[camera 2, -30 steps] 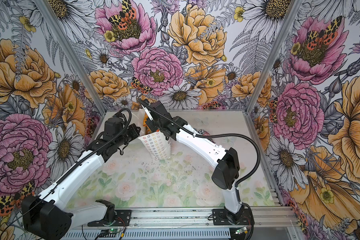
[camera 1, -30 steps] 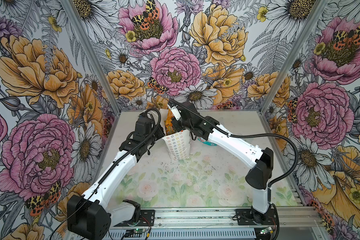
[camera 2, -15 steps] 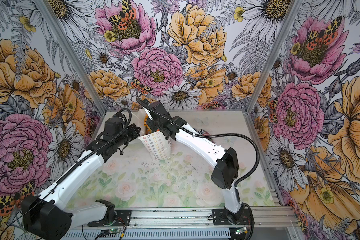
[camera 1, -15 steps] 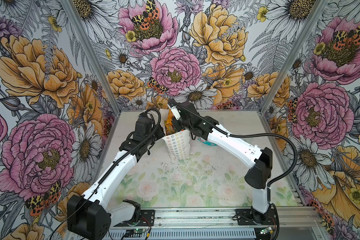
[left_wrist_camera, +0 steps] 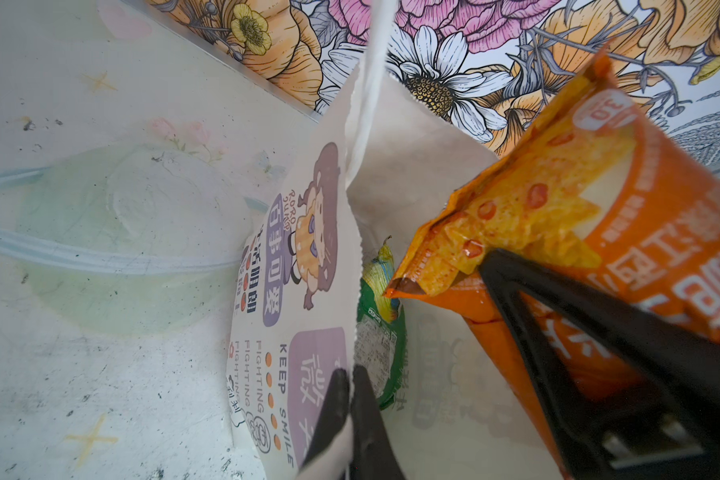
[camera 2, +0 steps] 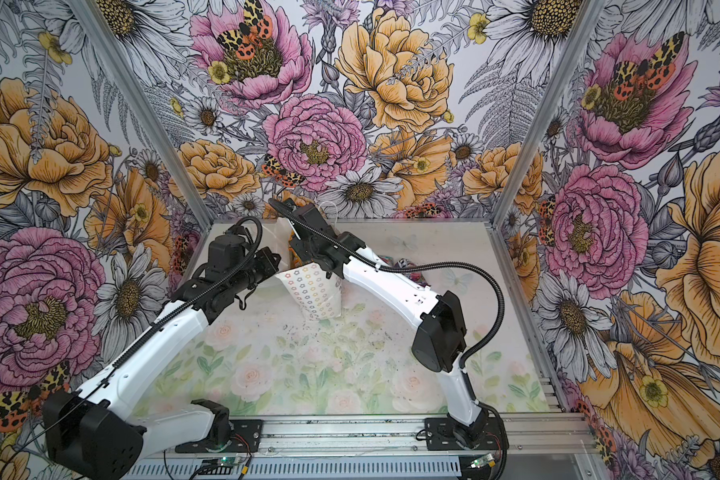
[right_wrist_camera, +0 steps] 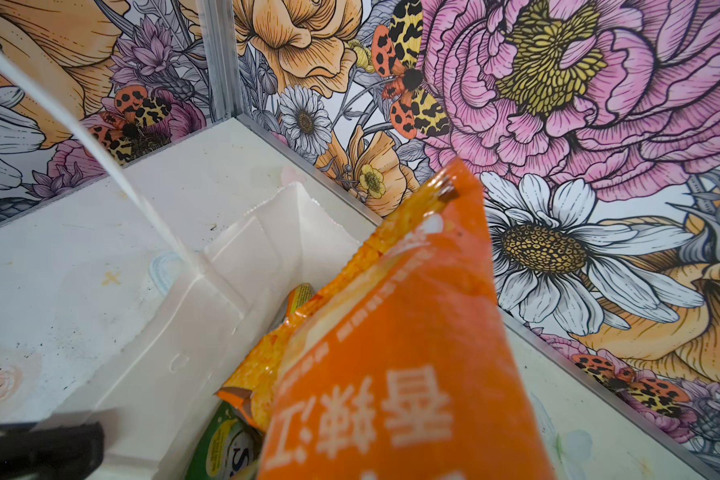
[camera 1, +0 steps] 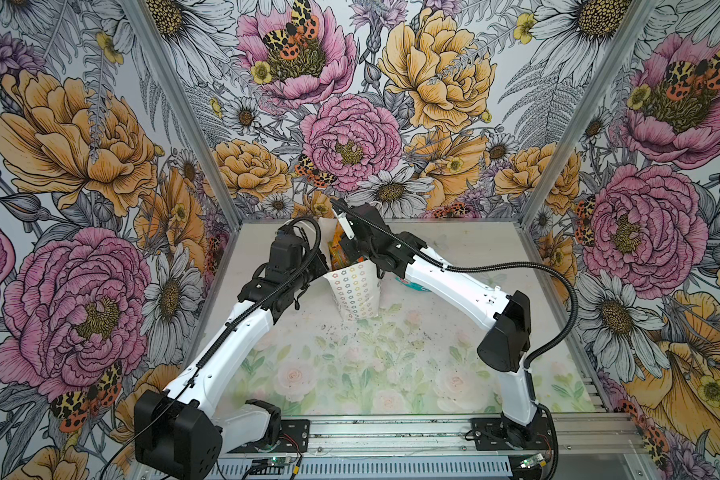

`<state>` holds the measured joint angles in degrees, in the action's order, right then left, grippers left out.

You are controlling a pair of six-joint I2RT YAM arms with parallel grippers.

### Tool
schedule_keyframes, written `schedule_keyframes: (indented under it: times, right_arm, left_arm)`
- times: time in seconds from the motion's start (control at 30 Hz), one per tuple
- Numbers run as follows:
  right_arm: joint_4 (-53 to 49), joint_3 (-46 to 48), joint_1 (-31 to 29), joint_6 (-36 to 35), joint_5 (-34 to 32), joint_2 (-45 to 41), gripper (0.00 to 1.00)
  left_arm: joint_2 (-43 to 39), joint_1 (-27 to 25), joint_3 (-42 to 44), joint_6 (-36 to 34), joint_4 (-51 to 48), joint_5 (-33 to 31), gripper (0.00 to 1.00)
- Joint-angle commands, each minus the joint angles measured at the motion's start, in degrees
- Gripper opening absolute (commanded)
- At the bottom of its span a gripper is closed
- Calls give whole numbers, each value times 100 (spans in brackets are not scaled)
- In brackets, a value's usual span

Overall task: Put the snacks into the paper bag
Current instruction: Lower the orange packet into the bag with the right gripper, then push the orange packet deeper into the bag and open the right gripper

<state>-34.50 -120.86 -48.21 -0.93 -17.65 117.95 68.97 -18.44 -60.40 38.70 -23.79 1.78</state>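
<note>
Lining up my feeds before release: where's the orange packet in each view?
Top view: orange packet left of centre, at the back, at the bag mouth.
Top view: same spot, further left.
Left wrist: fills the right side.
Right wrist: fills the lower middle.
Shared landmark: the bag.

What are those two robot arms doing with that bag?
They are packing snacks. The left pincer is pinched shut on the rim of the paper bag, holding it open. The right pincer grips an orange snack packet, tilted, with its lower corner dipping into the bag's open top. A green packet lies inside the bag. More packets wait on the table behind the right arm.
</note>
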Motion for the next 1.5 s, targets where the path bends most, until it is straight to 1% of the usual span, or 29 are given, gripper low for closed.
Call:
schedule_keyframes:
  times: [0.0,0.33,0.63,0.9,1.33,1.37,1.47]
  right_arm:
    - [14,-202,-51,86,-133,96,15]
    - [-49,208,-57,59,-160,-139,15]
    - [-178,385,-88,49,-138,-323,15]
    - [-580,412,-134,84,81,-474,17]
    - [-1116,207,-172,210,405,-447,17]
    - [-1148,181,-172,218,434,-446,17]
    - [-1182,122,-171,271,456,-453,30]
  left_arm:
    - [-182,70,46,-3,68,42,0]
    - [-208,73,68,24,76,50,0]
    - [-252,82,96,32,80,20,0]
    - [-244,68,90,42,77,15,0]
    - [-195,70,85,50,77,15,0]
    - [-190,64,83,50,77,13,0]
    - [-182,60,76,50,77,19,0]
